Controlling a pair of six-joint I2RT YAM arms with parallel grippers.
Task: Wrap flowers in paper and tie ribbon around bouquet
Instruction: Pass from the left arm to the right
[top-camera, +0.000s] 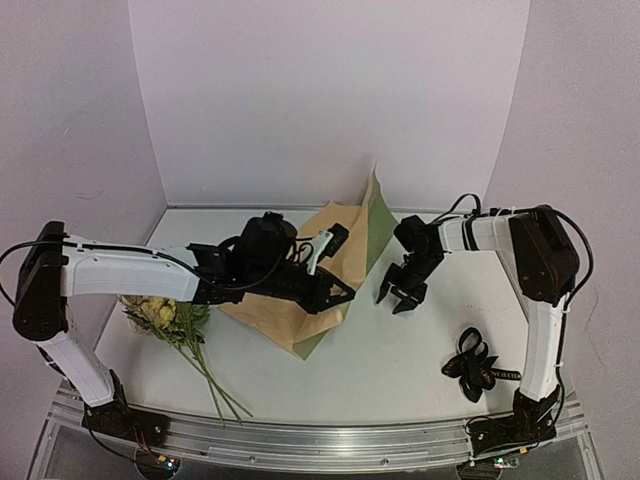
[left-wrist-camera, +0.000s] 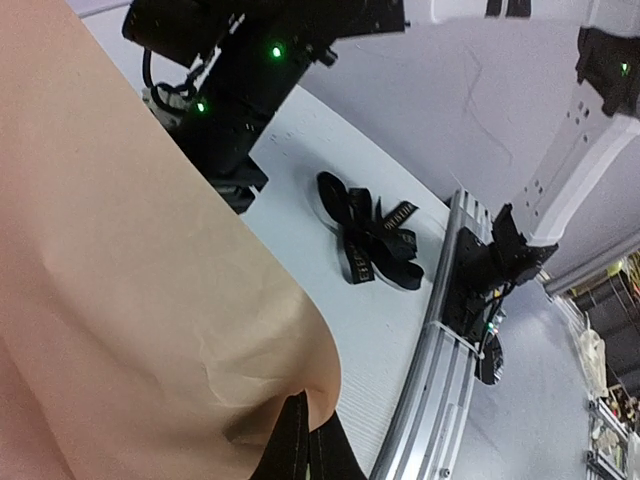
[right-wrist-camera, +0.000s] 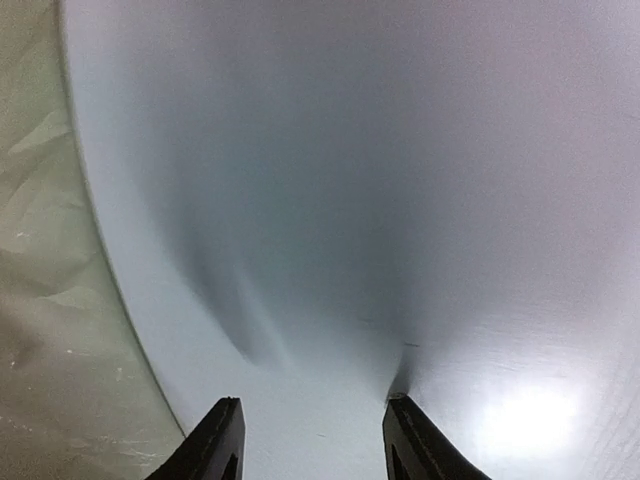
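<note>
The paper (top-camera: 285, 300) lies half lifted in the middle of the table, tan face up, with its olive-green face (top-camera: 378, 228) standing up at the back. My left gripper (top-camera: 340, 292) is shut on the paper's right edge. In the left wrist view the tan paper (left-wrist-camera: 120, 280) fills the left side, pinched at its rim by the gripper (left-wrist-camera: 305, 415). The flowers (top-camera: 160, 313) lie at the left under my left arm, stems toward the front. The ribbon (top-camera: 475, 365) (left-wrist-camera: 375, 235) sits bunched at the front right. My right gripper (top-camera: 395, 300) (right-wrist-camera: 315, 440) hangs open over bare table just right of the paper (right-wrist-camera: 40, 300), nothing between its fingers.
White walls close in the table (top-camera: 400, 370) on three sides. A metal rail (top-camera: 330, 440) (left-wrist-camera: 440, 340) runs along the near edge. In the left wrist view the right arm (left-wrist-camera: 250, 80) reaches in above the ribbon.
</note>
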